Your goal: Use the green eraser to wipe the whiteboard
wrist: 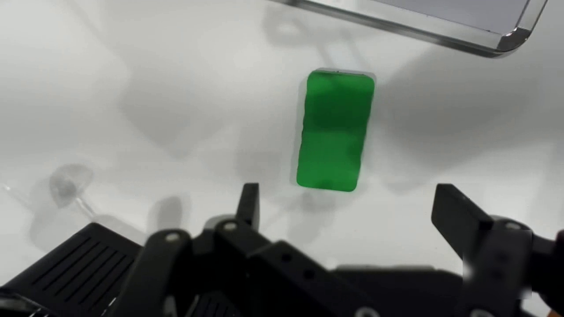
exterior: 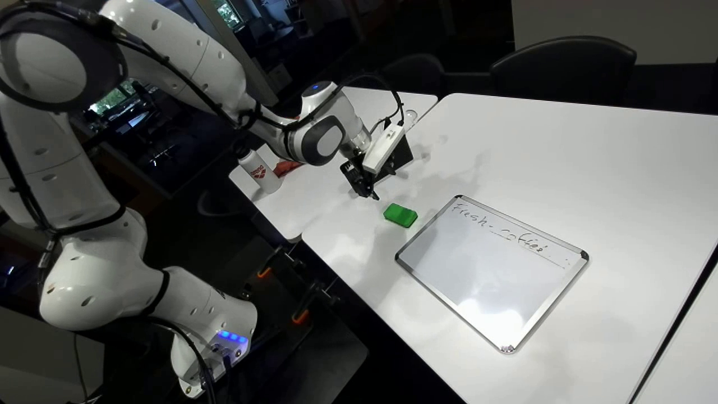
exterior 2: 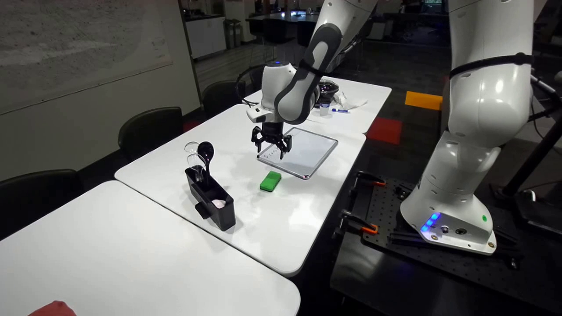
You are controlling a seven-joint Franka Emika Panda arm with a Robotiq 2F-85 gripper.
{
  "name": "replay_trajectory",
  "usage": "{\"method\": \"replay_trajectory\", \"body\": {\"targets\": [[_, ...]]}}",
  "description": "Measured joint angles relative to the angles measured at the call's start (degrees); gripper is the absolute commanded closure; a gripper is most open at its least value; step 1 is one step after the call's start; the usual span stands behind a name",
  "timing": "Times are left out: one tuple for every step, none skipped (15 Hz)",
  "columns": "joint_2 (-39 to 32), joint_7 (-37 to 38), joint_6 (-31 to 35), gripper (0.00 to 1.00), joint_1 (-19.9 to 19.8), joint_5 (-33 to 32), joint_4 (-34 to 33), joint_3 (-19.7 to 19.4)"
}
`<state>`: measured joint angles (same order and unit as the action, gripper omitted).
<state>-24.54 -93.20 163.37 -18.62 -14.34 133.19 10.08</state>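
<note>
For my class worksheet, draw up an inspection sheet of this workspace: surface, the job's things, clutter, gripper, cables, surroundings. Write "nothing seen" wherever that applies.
Surface: white tabletop with shadows and patches of glare.
Job's things: green eraser lies flat, near the whiteboard but not touching it; dark handwriting runs along one side of the whiteboard.
Clutter: black holder with a black spoon in it; white bottle; blue marker beyond the whiteboard in an exterior view.
Gripper: fingers apart above the tabletop, nothing held.
Cables: black cable runs along the arm; nothing seen crossing the whiteboard.
Surroundings: dark chairs across from the robot base; orange-handled clamps near that base.
</note>
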Motion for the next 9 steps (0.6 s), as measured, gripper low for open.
{"method": "replay_trajectory", "body": {"targets": [[2.3,-1.7,-3.0,0.0,-0.7,2.0,0.3,1.1],[4.4,-3.6,-6.0,0.0,-0.9,4.2,0.3,1.6],[6.4,-5.4,-8.8,0.0,-0.8,6.2,0.3,1.7],[8.1,-6.5,-11.3,0.0,-0.5,7.5,0.3,1.4],[9.7,-6.9,-13.5,0.0,0.2,8.1,0.3,0.6],[11.0,-7.0,-15.3,0.0,1.1,8.3,0.3,-0.4],[12.1,-7.0,-16.7,0.0,2.1,8.3,0.3,-1.7],[12.5,-7.0,-17.0,0.0,3.0,8.3,0.3,-2.8],[12.5,-7.0,-17.0,0.0,3.7,8.3,0.3,-3.5]]}}
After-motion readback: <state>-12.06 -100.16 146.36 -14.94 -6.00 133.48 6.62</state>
